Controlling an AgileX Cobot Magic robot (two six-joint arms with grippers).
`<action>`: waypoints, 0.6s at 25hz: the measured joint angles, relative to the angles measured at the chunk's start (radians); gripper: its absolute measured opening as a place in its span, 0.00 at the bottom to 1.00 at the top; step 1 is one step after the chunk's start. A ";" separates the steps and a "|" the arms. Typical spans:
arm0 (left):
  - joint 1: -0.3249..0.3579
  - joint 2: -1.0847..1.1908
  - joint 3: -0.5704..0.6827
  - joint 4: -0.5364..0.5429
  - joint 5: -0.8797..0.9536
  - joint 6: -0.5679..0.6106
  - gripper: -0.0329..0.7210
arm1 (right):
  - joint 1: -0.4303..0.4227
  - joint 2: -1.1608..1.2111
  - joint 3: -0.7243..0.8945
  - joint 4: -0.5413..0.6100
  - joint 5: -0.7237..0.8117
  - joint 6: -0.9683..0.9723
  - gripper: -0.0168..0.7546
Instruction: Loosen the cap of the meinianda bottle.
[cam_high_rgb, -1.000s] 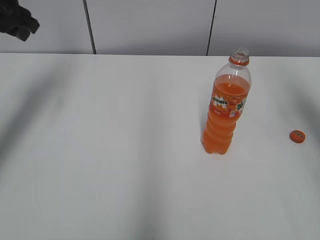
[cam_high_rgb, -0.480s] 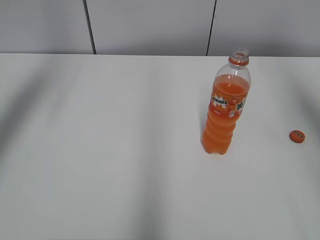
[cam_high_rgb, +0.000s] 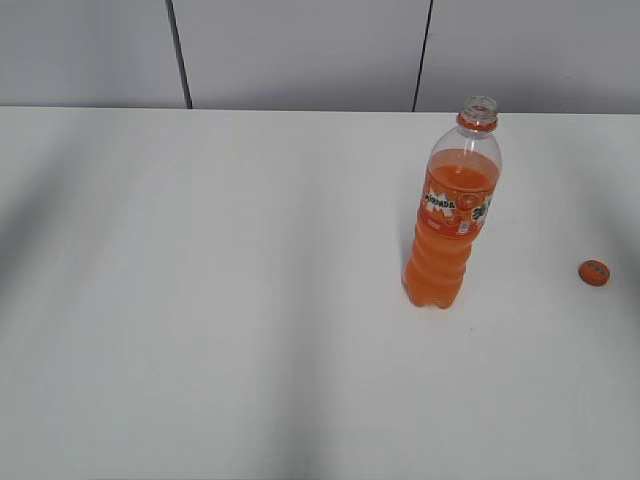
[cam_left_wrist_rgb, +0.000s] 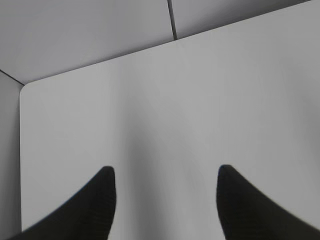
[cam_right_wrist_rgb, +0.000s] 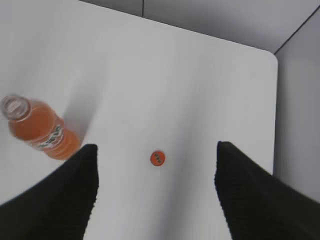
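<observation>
The meinianda bottle (cam_high_rgb: 450, 215) stands upright on the white table, right of the middle, with its neck open and no cap on it. It also shows in the right wrist view (cam_right_wrist_rgb: 42, 129). The orange cap (cam_high_rgb: 594, 272) lies flat on the table to the bottle's right, near the right edge, and shows in the right wrist view (cam_right_wrist_rgb: 157, 158). My right gripper (cam_right_wrist_rgb: 156, 150) is open and empty, high above the cap. My left gripper (cam_left_wrist_rgb: 164, 172) is open and empty, high over bare table. Neither gripper shows in the exterior view.
The white table (cam_high_rgb: 200, 300) ends at a grey panelled wall (cam_high_rgb: 300, 50) at the back. Its rounded far corners show in the left wrist view (cam_left_wrist_rgb: 25, 90) and in the right wrist view (cam_right_wrist_rgb: 270, 55).
The left arm, seen at the top left corner of the exterior view one second ago, has left that view. The bottle and cap have not moved.
</observation>
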 joint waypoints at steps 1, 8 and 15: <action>0.000 -0.027 0.034 0.000 0.000 0.000 0.58 | 0.013 -0.028 0.029 0.000 0.000 0.000 0.73; 0.000 -0.248 0.374 -0.018 0.000 0.000 0.58 | 0.053 -0.260 0.286 -0.011 -0.007 0.000 0.73; 0.000 -0.556 0.728 -0.072 -0.108 0.000 0.58 | 0.053 -0.471 0.515 -0.037 -0.007 0.067 0.73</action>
